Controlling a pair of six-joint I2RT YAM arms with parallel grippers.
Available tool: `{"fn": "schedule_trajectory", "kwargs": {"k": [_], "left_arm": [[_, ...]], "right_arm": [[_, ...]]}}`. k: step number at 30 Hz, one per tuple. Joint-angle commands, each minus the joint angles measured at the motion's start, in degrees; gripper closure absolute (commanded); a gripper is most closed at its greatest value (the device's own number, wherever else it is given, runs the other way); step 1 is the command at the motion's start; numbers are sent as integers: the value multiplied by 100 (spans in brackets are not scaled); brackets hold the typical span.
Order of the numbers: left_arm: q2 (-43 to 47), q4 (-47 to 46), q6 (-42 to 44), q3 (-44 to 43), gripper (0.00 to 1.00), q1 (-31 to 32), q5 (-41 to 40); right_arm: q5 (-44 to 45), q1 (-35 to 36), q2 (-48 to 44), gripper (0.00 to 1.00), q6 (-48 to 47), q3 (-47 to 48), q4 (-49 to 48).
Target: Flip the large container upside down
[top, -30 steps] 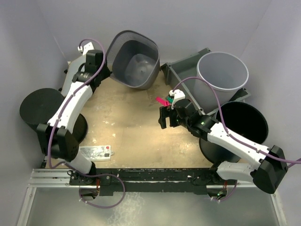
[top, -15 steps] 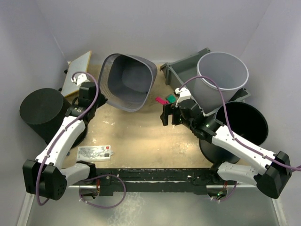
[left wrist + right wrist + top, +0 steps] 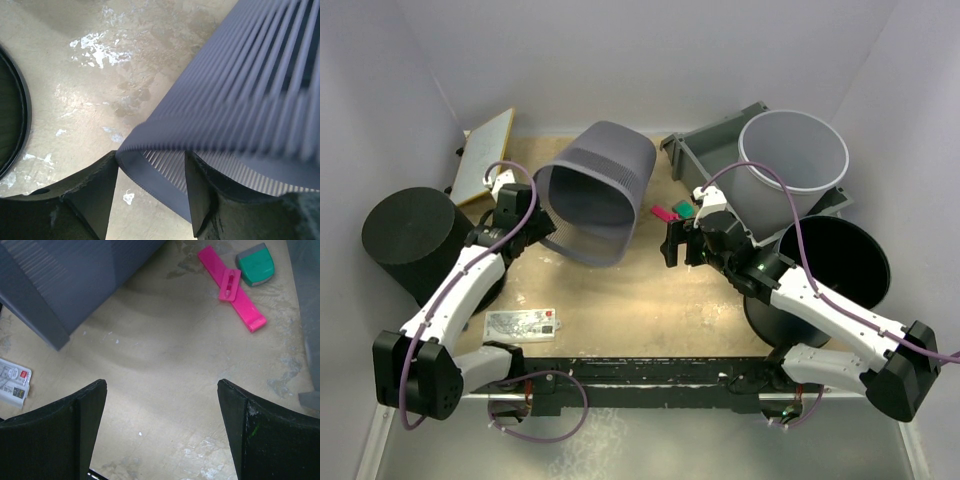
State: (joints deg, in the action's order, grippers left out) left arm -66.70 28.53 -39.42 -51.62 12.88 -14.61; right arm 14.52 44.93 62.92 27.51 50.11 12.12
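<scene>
The container (image 3: 595, 190) lies tipped on its side in the upper centre of the top view, its mouth facing the lower left and its ribbed wall on the table (image 3: 620, 290). The left gripper (image 3: 546, 234) is at the mouth's left edge. In the left wrist view its jaws are parted and sit astride the rim (image 3: 150, 167). The right gripper (image 3: 668, 245) hangs wide apart over bare table right of centre, holding nothing. A pink strip (image 3: 665, 213) and a green block (image 3: 682, 210) lie between it and the container. A black drum (image 3: 408, 240) is beside the left arm, with a board (image 3: 490, 155) at the upper left. A grey tray (image 3: 705, 160) holding a pale bucket (image 3: 793, 150) is at the upper right, a black bin (image 3: 835, 265) is below them, and a white card (image 3: 523, 322) lies at the lower left.
</scene>
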Motion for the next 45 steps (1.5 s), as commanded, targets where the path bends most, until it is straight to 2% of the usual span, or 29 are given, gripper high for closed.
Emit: {"fn": "schedule_trajectory", "kwargs": {"k": [1,12,19,22,23,26,30,37,41,45], "left_arm": [[285,495,-112,-309,46,21,-96],[1038,1512,-607,-340,45,21,-49],[1369,2373,-873,-1101,43,21,54],[1481,2512,-1246,-1431,43,21,-213],[1516,2540,-1481,-1490,43,21,-526],[1647,1933,-1915,-1330,41,21,-719],[1750,608,-2626,-933,41,17,-209],[1265,-835,-2862,-457,35,21,605],[1224,-2136,-3122,164,34,21,974],[1075,-2728,-3397,555,33,21,1205]], "right_arm": [[223,-12,-148,7,23,-1,-200],[221,-12,-15,7,-167,10,-379],[349,-17,-47,7,-278,5,-389],[366,-10,-81,6,-290,-16,-403],[367,-10,-86,6,-290,-28,-403],[345,-10,-134,6,-272,-91,-443],[323,-12,-177,6,-264,-59,-338],[393,-15,-399,6,-252,-154,-178],[399,-11,-419,6,-238,-142,-89],[409,-18,-438,6,-229,-150,-72]]}}
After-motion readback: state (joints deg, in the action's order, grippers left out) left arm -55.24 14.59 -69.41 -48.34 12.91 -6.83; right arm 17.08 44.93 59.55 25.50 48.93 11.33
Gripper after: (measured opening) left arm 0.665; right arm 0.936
